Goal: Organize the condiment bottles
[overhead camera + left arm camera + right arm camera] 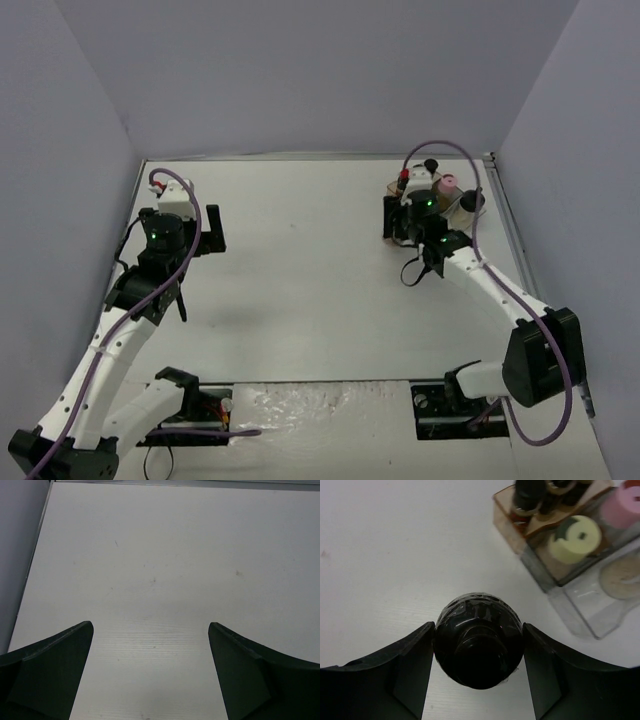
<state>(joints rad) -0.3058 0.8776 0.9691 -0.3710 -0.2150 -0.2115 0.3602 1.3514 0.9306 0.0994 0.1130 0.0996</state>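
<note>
Black-capped jar (478, 647) sits clamped in right gripper (478, 627); left gripper (150, 626) gapes wide.

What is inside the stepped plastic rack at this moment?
On its brown back step stand dark-capped jars, with a yellow-capped jar and a pink-capped jar one step lower. Something pale shows through the clear front step; I cannot tell what. Their caps hide the contents.

My left gripper (150, 627) hangs over the white table (165, 555), dark fingers (50, 672) spread wide above its faintly scuffed surface, a grey wall (17, 540) at left.
</note>
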